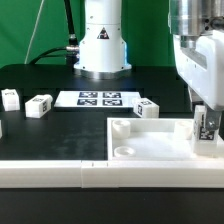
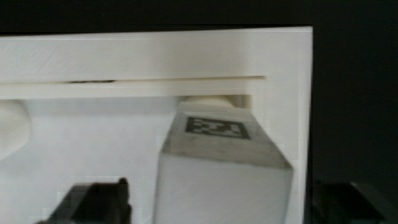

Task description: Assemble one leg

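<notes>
Exterior view shows the gripper (image 1: pixel 204 118) lowered at the view's right, over the near right corner of the large white panel (image 1: pixel 150 145). The leg (image 1: pixel 206 128) stands upright directly beneath it, a black-and-white tag facing the camera. The leg's upper part sits between the fingers, and its lower end is level with the panel's raised rim. Whether that end touches the panel cannot be told from here. In the wrist view the leg (image 2: pixel 222 165) fills the middle of the picture, running lengthwise away from the camera toward a corner of the panel (image 2: pixel 160 55), with a tag near its far end. One dark finger (image 2: pixel 98 205) shows just beside the leg, with a thin pale strip between them. The opposite finger merges with the black background. The fingers are set narrowly around the leg, but do not clamp it. A round socket (image 1: pixel 124 150) is visible in the panel's nearer corner. Four more legs are on the black table (image 1: pixel 60 130): one (image 1: pixel 148 108) just behind the panel, and three (image 1: pixel 38 105) (image 1: pixel 10 98) well apart from it at the view's left. The marker board (image 1: pixel 100 98) lies between them, in front of the arm's base. A long white bar (image 1: pixel 40 172) runs along the near edge.
</notes>
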